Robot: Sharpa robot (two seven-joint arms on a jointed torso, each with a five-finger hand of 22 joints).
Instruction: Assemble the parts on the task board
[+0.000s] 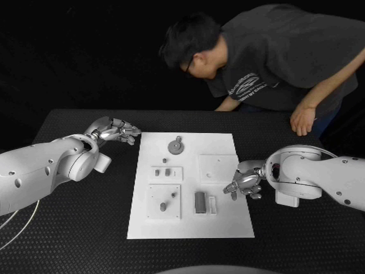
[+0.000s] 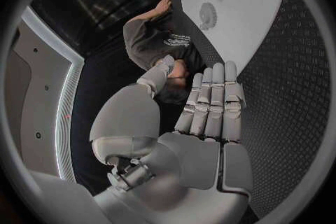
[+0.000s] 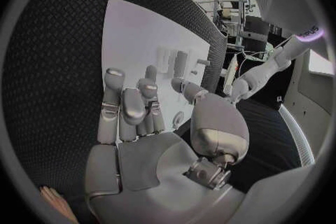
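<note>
Both hands empty beside the task board (image 1: 191,225), parts lying on it.

The left hand (image 1: 114,131) hovers by the board's far left corner, fingers straight and held side by side. The right hand (image 1: 246,184) is at the board's right edge with fingers loosely curled, holding nothing as far as I can tell. A round part (image 1: 175,147) lies near the far end, and a dark upright part (image 1: 199,202) stands nearer the right hand.

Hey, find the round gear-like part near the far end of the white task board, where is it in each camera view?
Head view: the round part lies at the task board's far end.
Left wrist view: it lies beyond the left hand.
Right wrist view: I cannot make it out.
Shared landmark: the white board.
</note>
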